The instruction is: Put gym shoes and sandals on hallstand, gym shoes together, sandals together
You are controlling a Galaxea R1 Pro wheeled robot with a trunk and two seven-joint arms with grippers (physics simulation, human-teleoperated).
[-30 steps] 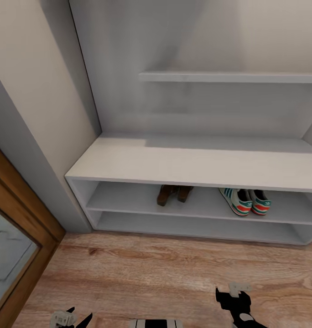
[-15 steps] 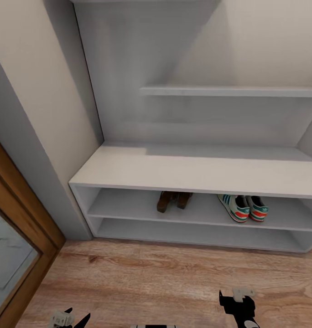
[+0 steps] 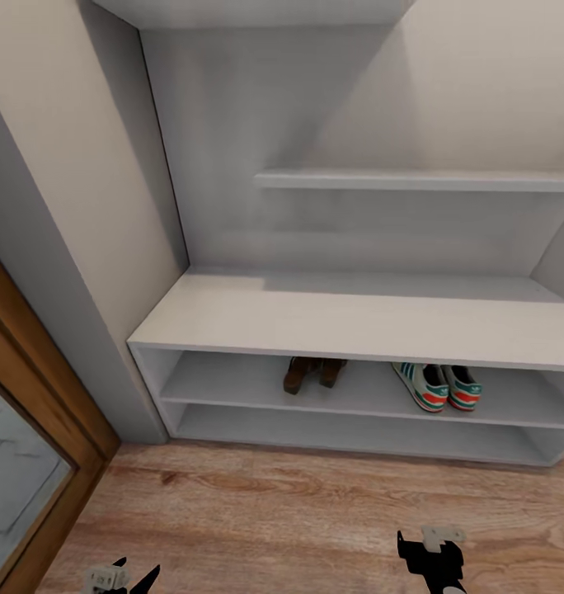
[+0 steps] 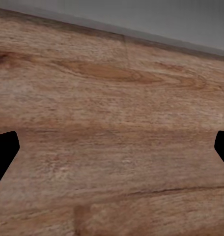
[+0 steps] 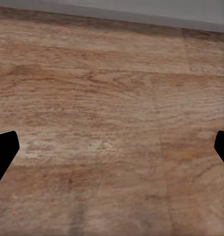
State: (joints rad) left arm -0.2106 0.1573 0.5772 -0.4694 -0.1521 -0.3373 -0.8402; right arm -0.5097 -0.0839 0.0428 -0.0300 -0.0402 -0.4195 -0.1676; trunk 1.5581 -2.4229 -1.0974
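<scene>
At the bottom edge of the head view, the left gripper [image 3: 124, 575] and right gripper [image 3: 431, 551] hang low over the floor [image 3: 265, 511], fingers spread wide and empty; both wrist views look down at bare planks. Beyond them, mid-frame, the rack [image 3: 348, 322] carries everything on its upper open shelf: the sandals [image 3: 313, 373] side by side at centre, the gym shoes [image 3: 437, 387] paired to their right. The task looks complete; best to keep both arms clear of the shelf.
</scene>
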